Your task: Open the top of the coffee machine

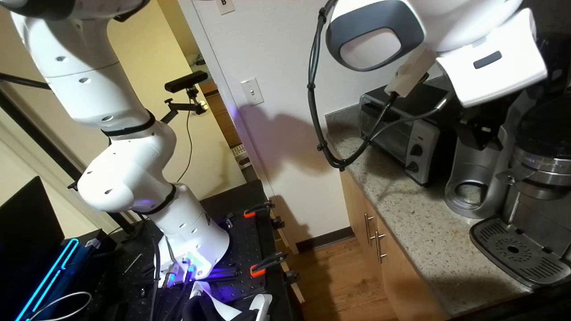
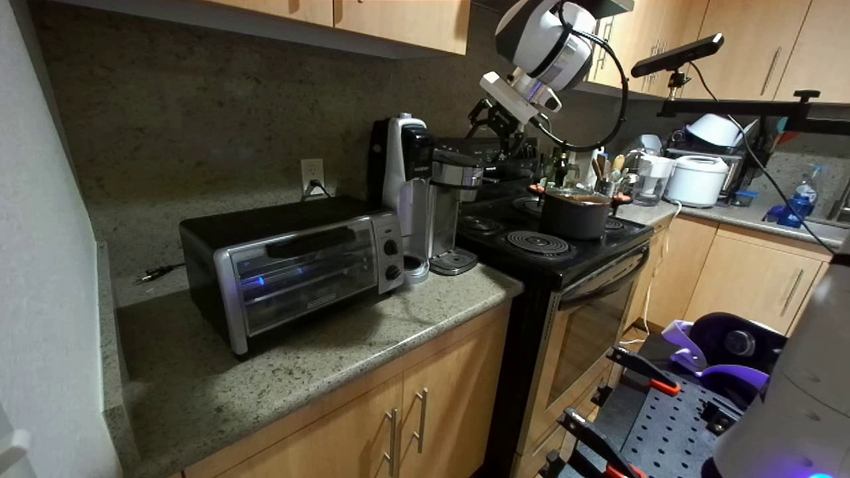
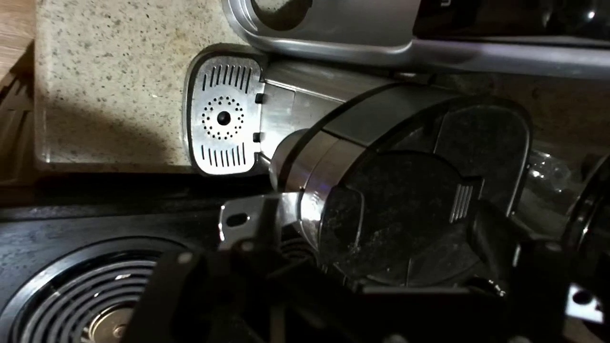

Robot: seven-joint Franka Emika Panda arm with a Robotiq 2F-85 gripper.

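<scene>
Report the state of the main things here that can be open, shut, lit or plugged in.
Pincer: open, holding nothing
Coffee machine lid: shut
Toaster oven: door shut
Stove oven: door shut
Cupboards: shut
Front burner: not glowing
Outlet: in use
Loose plug: unplugged
Pot: covered or not, cannot tell

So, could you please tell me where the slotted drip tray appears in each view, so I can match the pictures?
In an exterior view, the drip tray is at lower right.
In an exterior view, the drip tray is slightly right of and below centre.
In the wrist view, the drip tray is upper left of centre.
Shared landmark: the silver ring-shaped base beside it.
</scene>
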